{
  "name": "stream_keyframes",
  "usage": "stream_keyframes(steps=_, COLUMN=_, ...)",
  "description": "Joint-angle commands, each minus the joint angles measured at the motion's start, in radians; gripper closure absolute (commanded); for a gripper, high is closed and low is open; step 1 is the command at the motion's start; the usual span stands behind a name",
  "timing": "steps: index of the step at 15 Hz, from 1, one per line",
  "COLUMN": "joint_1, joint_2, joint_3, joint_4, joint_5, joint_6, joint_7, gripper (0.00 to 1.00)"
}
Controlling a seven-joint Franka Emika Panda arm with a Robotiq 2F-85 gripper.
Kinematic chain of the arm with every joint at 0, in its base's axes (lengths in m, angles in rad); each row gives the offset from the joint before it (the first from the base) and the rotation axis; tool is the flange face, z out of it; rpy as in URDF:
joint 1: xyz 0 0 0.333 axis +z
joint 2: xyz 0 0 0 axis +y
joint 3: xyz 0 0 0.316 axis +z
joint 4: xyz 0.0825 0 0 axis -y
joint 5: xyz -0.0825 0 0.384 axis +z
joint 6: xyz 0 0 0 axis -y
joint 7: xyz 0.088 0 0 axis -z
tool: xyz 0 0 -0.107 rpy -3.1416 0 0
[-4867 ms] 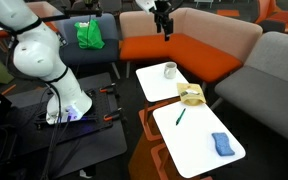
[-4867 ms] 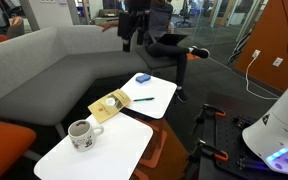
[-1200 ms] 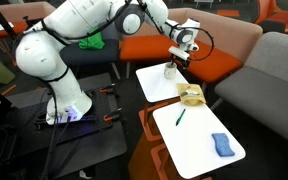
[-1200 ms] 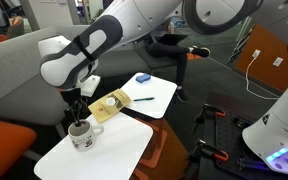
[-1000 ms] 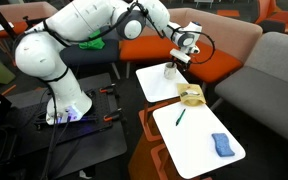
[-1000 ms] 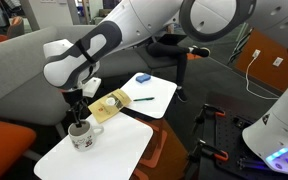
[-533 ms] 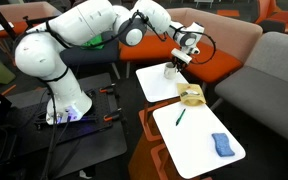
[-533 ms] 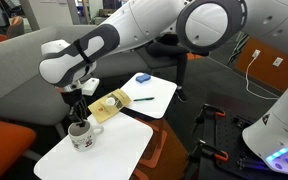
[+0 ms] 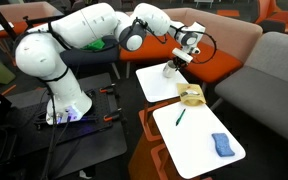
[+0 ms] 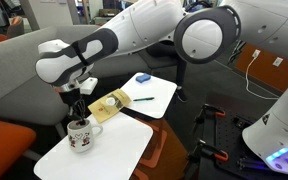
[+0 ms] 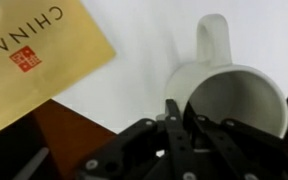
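A white mug (image 11: 234, 100) stands on a small white table (image 10: 104, 160), with a dark print on its side in an exterior view (image 10: 79, 137). My gripper (image 11: 180, 115) comes down on its rim about a quarter turn round from the handle. One finger is outside the wall and one inside, and the jaws are shut on the rim. In both exterior views the gripper (image 9: 174, 64) (image 10: 76, 113) sits right on top of the mug (image 9: 169, 71).
A yellow packet (image 11: 39, 55) (image 9: 192, 95) lies across the gap to the second white table (image 9: 199, 145), which carries a green pen (image 9: 180, 116) and a blue sponge (image 9: 222, 144). Grey and orange sofas (image 9: 189, 50) surround the tables.
The jaws have shut on the mug's rim over the last second; before that they stood open over it. The arm has dropped a long way over the last few seconds. The mug has stayed in place.
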Motion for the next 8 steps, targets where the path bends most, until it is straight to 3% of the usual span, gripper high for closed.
stream_keyframes(steps=1, joint_1=0.008, joint_2=0.029, joint_3=-0.009, joint_4=0.072, joint_5=-0.007, joint_6=-0.046, joint_7=0.008, gripper=0.98)
stream_keyframes(steps=8, joint_1=0.039, joint_2=-0.03, joint_3=-0.103, joint_4=0.035, joint_5=-0.053, joint_6=0.066, joint_7=0.261, gripper=0.98)
